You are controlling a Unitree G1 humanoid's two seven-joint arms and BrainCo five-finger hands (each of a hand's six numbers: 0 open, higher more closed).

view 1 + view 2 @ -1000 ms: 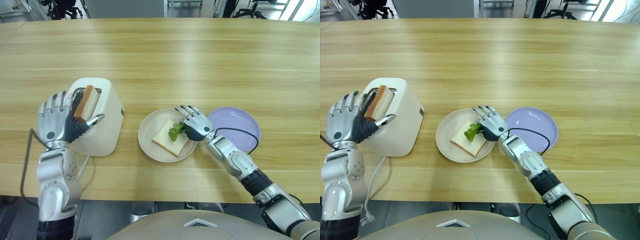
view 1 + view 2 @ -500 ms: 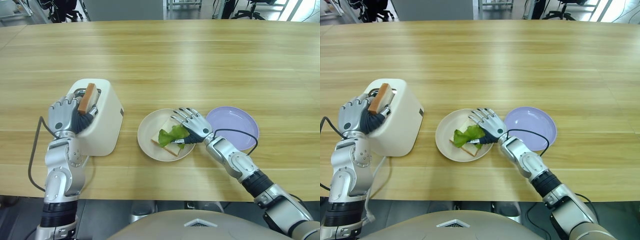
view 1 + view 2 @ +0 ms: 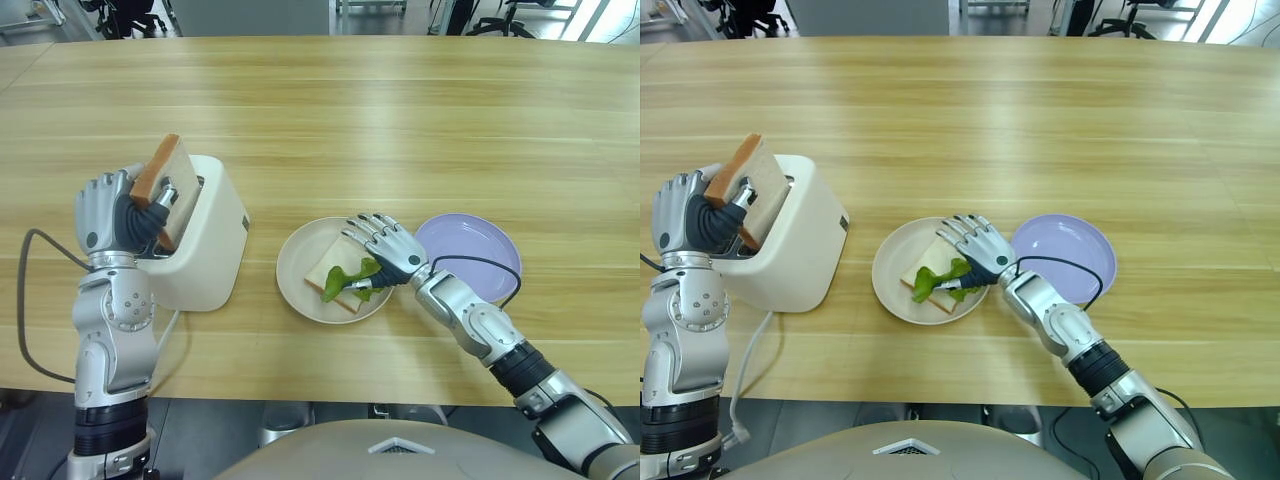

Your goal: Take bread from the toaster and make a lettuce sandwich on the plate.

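While the sandwich lacked its top, you had the left robot hand (image 3: 112, 218) clamped on a toast slice (image 3: 160, 185), tilted above the toaster (image 3: 210, 250), apparently so it could be carried across. Your right robot hand (image 3: 388, 250) was open at the lettuce (image 3: 345, 278), with the leaf on the bottom slice (image 3: 325, 262) on the cream plate (image 3: 296, 248), probably to lay it flat. The purple plate (image 3: 470, 245) sat just beside it on the desk (image 3: 350, 120).
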